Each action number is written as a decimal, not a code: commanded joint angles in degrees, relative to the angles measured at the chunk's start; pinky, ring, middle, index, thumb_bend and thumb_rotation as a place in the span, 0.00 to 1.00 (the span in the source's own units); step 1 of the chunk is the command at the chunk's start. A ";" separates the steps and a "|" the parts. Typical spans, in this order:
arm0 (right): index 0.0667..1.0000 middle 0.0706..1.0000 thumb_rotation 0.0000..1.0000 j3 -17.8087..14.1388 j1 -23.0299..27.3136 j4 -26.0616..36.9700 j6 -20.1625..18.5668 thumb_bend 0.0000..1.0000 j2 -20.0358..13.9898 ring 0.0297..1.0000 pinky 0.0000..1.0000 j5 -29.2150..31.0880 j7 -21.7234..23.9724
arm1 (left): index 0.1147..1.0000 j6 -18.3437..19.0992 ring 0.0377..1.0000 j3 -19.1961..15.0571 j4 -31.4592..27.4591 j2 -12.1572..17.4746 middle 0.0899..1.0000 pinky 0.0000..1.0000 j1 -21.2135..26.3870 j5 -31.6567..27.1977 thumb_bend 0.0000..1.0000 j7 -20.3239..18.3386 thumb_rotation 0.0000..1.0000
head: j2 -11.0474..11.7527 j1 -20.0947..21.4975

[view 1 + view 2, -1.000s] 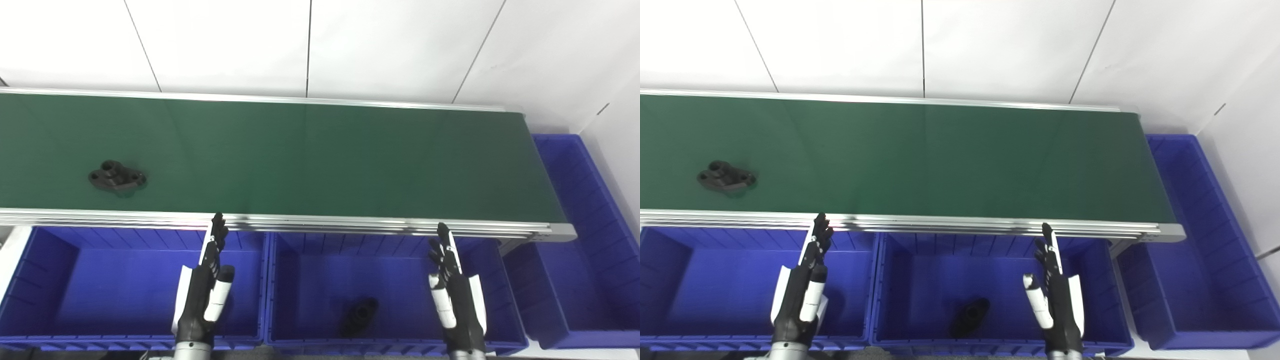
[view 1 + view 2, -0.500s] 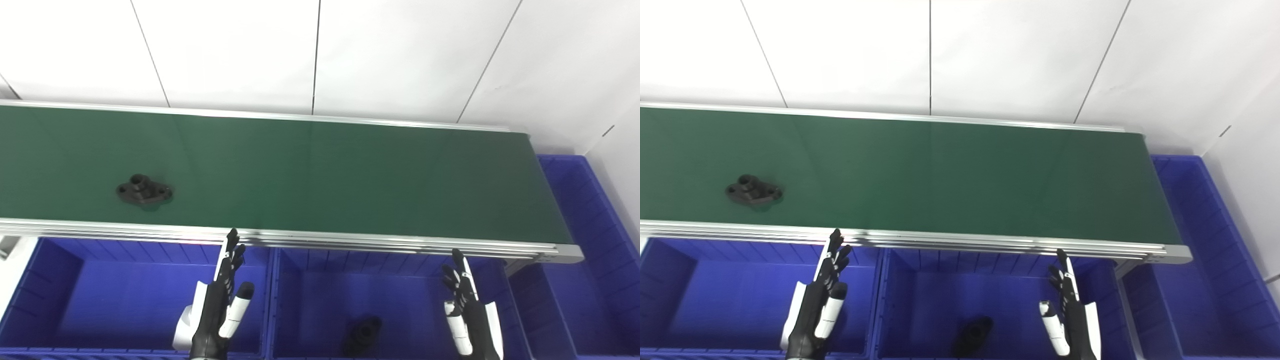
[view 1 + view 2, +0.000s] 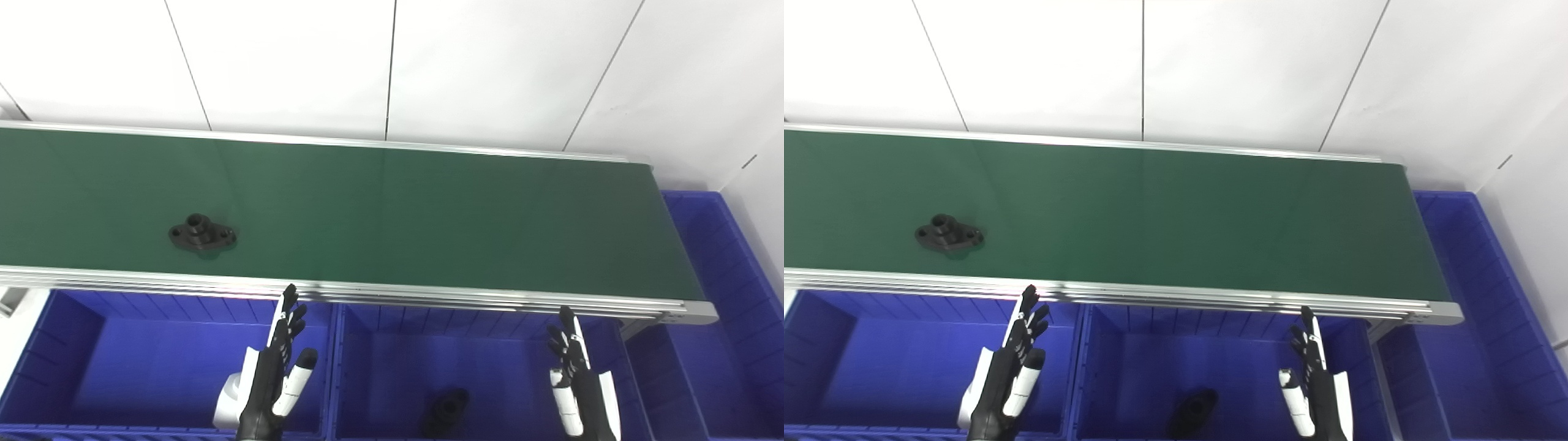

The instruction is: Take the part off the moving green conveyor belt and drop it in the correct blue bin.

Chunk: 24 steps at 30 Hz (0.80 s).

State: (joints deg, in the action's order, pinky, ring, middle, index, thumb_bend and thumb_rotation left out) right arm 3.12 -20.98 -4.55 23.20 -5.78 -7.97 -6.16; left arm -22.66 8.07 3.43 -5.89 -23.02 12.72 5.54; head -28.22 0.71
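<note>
Right now a black part (image 3: 203,233) lies on the green belt (image 3: 429,226). Both the left robot hand (image 3: 269,383) and right robot hand (image 3: 576,383) are spread open over the blue bins (image 3: 55,343), holding nothing.

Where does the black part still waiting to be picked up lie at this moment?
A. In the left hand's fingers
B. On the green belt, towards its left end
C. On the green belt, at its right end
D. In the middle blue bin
B: the black part lies flat on the green belt, well left of centre, beyond the left hand, which is open and holds nothing.
</note>
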 commanded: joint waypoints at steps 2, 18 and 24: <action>1.00 1.00 0.90 -0.28 0.16 0.63 3.12 0.72 -0.85 0.95 0.92 1.24 1.37 | 1.00 -3.26 0.93 0.79 0.22 -0.87 1.00 0.90 0.57 0.36 0.75 0.92 0.94 | 0.72 -2.10; 1.00 1.00 0.78 -0.92 1.60 -1.44 3.71 0.62 -3.32 0.98 0.94 0.75 1.33 | 0.96 -4.23 0.90 3.24 2.96 -1.76 0.97 0.83 2.08 3.97 0.76 5.56 0.91 | 2.06 -5.12; 1.00 1.00 0.68 -0.51 1.50 -0.32 3.70 0.63 -4.30 0.96 0.91 -3.69 -0.33 | 0.96 -4.13 0.92 3.80 2.73 -1.73 0.97 0.83 2.19 4.62 0.77 6.28 0.92 | 1.23 -5.17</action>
State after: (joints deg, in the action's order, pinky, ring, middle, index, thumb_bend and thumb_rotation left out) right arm 2.56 -19.77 -6.63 23.33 -9.03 -9.42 -4.77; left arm -24.38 10.55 7.01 -6.40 -21.31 16.49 10.68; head -26.98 -4.39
